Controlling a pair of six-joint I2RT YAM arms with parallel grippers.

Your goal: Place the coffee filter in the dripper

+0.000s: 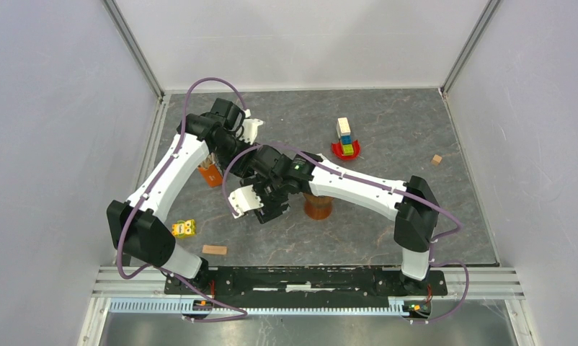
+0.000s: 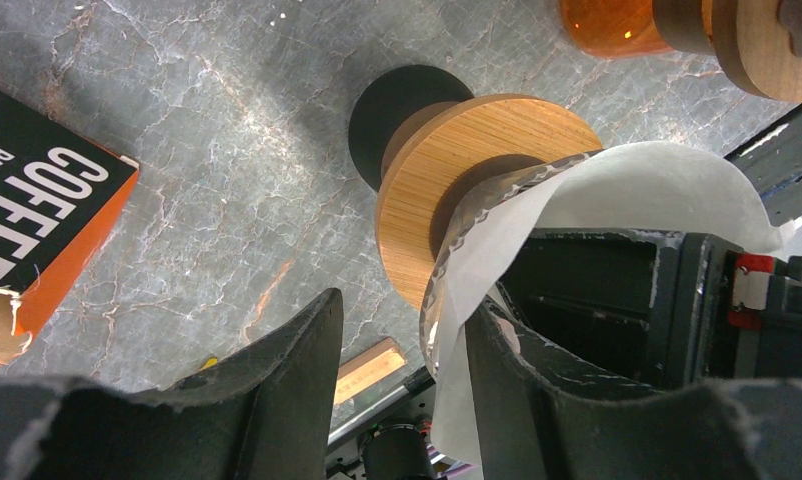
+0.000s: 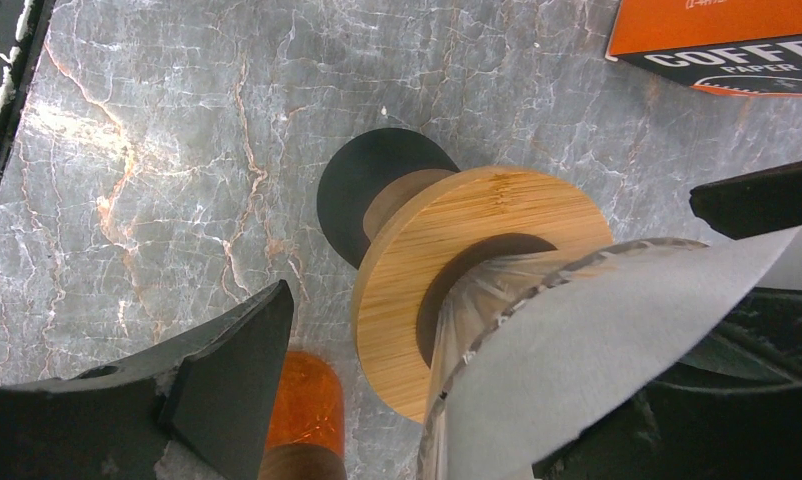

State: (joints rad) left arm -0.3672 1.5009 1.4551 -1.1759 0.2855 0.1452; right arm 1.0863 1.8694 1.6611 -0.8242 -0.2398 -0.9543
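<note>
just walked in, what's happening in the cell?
Both arms are bunched over the wooden dripper mid-table. The paper coffee filter hangs tilted over the dripper's opening, one edge running down between the parted jaws of the left gripper. The right gripper stands wide open around the same spot. The filter doesn't look seated yet, and what supports it is unclear.
</note>
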